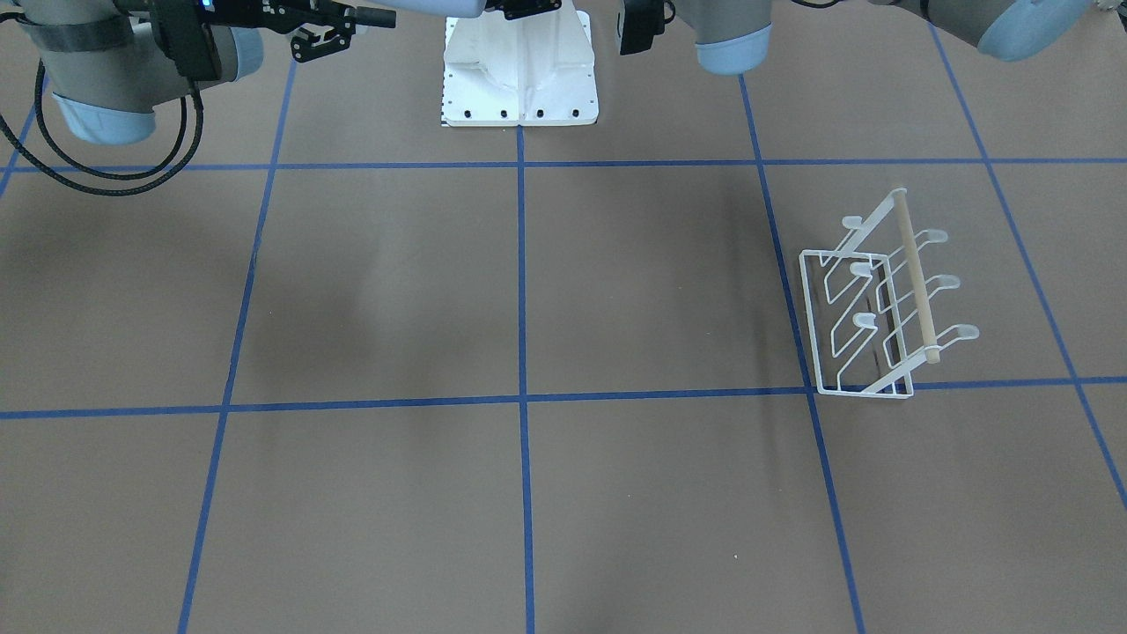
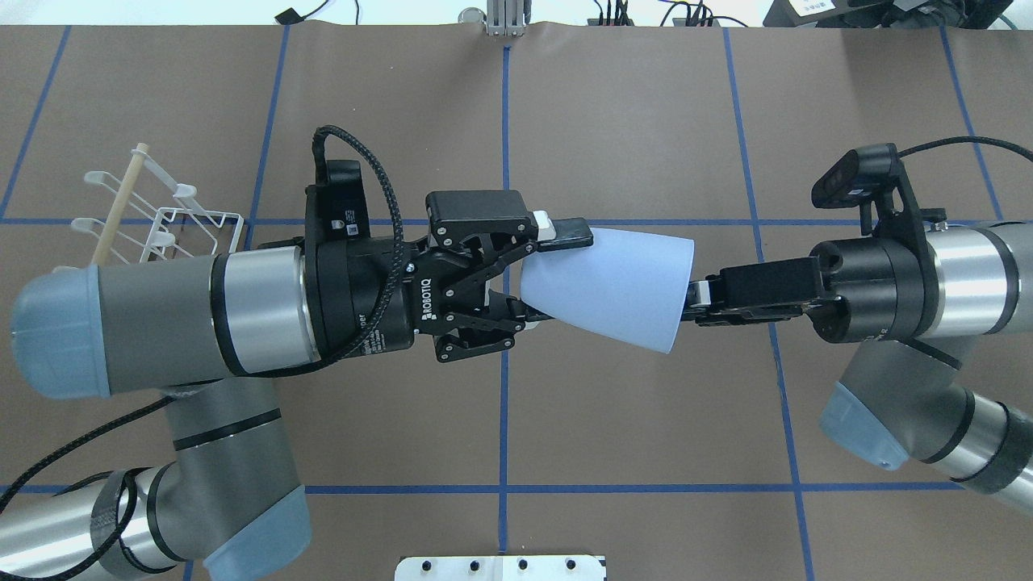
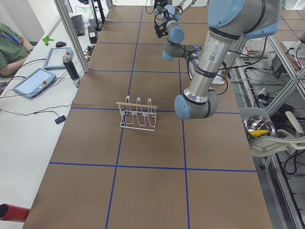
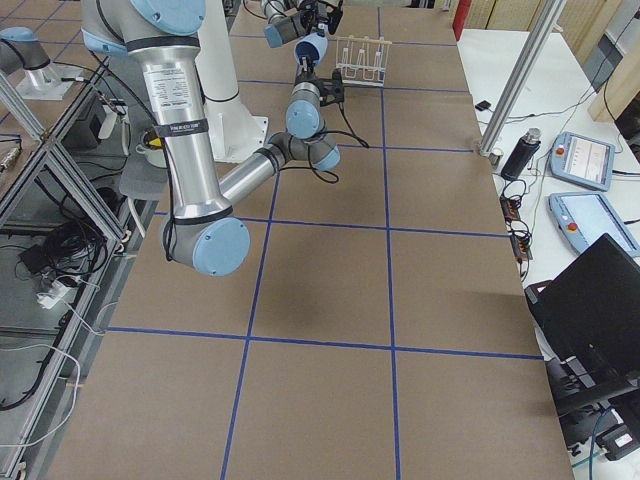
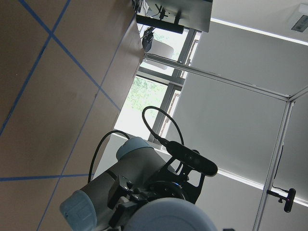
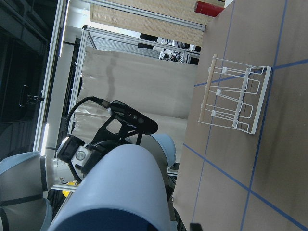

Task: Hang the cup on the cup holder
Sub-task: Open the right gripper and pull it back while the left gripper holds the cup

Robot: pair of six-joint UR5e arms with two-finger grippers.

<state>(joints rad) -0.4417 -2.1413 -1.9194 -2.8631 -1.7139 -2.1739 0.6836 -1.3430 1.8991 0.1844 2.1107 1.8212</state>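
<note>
The pale blue cup (image 2: pixel 613 286) hangs sideways in the air over the table's middle, its narrow base toward my left arm. My left gripper (image 2: pixel 545 274) has its fingers on either side of the base and looks shut on it. My right gripper (image 2: pixel 696 300) is opening at the cup's wide rim on the other side. The cup also fills the bottom of the right wrist view (image 6: pixel 120 187). The white wire cup holder (image 2: pixel 161 222) with its wooden rod stands on the table behind my left forearm, with bare prongs (image 1: pixel 880 299).
The table is brown paper with a blue tape grid (image 1: pixel 521 396). The robot's white base (image 1: pixel 519 79) sits at the near edge. An operator's desk with tablets (image 3: pixel 35 81) runs along the far side.
</note>
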